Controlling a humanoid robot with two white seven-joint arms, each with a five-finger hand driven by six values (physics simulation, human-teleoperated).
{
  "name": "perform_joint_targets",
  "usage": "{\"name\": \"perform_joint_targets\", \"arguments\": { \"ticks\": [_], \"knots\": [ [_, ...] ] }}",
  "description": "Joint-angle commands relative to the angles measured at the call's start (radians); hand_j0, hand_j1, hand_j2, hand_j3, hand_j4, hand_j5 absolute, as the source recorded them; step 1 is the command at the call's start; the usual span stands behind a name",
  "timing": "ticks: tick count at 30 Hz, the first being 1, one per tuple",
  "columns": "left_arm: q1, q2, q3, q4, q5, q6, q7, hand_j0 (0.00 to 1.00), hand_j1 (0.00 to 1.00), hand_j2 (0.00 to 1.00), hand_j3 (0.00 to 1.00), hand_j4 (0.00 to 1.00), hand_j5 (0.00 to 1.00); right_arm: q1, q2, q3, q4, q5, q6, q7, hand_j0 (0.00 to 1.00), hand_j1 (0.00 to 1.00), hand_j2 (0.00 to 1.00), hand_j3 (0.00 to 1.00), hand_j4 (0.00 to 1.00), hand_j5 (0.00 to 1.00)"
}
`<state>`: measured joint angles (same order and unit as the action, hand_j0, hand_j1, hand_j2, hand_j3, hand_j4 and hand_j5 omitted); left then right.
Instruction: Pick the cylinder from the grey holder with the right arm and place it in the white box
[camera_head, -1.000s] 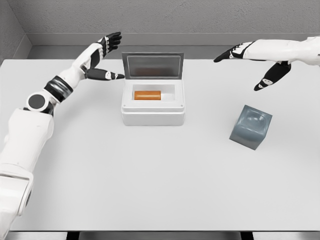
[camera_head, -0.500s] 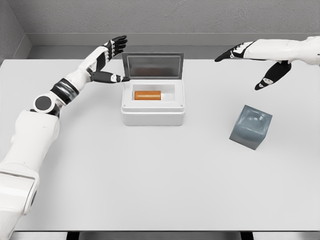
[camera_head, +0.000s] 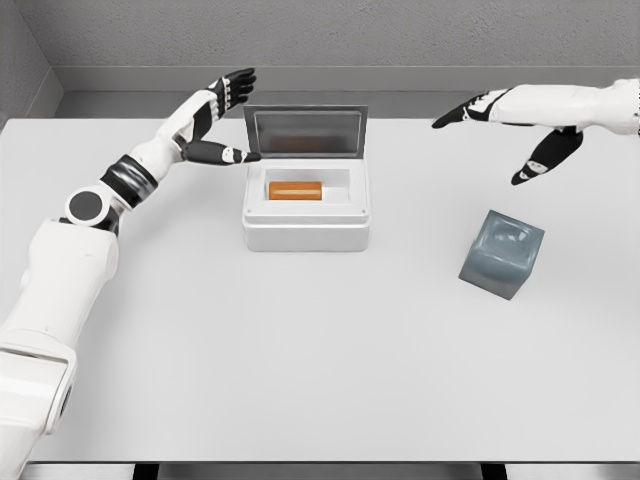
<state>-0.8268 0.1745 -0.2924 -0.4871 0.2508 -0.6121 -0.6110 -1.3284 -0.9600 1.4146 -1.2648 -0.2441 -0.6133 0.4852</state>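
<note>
— Nearest me on the table (camera_head: 300, 380), what's to see?

— Grey holder (camera_head: 502, 254), tilted, with nothing in it. Further back the orange cylinder (camera_head: 295, 190) lies inside the white box (camera_head: 307, 215), lid (camera_head: 305, 132) upright.

— And my hands?

— Right hand (camera_head: 510, 125) hangs wide and empty beyond the holder. Left hand (camera_head: 222, 120) is spread beside the lid's edge, holding nothing.

— I judge closing comes next: I'd press the lid's top edge forward gently, fingers clear of the hinge.
</note>
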Motion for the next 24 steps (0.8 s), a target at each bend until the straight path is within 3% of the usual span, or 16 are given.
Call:
{"name": "perform_joint_targets", "arguments": {
  "ticks": [1,5,11,24],
  "knots": [
    [0.000,0.000,0.002,-0.005,0.008,0.001,0.000,1.00,1.00,1.00,1.00,1.00,1.00,0.000,0.007,-0.002,0.012,-0.007,0.002,0.000,1.00,1.00,1.00,1.00,1.00,1.00],
    [0.011,0.000,0.002,-0.015,0.008,0.001,0.000,1.00,1.00,1.00,1.00,1.00,1.00,0.005,0.009,-0.002,0.019,-0.004,0.002,0.000,1.00,1.00,1.00,1.00,1.00,1.00],
    [0.021,0.002,0.004,-0.045,0.010,0.001,0.000,1.00,1.00,1.00,1.00,1.00,1.00,0.014,0.060,-0.002,0.091,0.008,0.002,0.001,1.00,1.00,1.00,1.00,1.00,1.00],
    [0.037,0.003,0.002,-0.090,0.015,0.001,0.000,1.00,1.00,1.00,1.00,1.00,1.00,0.015,0.058,-0.002,0.091,0.009,0.002,0.003,1.00,1.00,1.00,1.00,1.00,1.00]
  ]
}}
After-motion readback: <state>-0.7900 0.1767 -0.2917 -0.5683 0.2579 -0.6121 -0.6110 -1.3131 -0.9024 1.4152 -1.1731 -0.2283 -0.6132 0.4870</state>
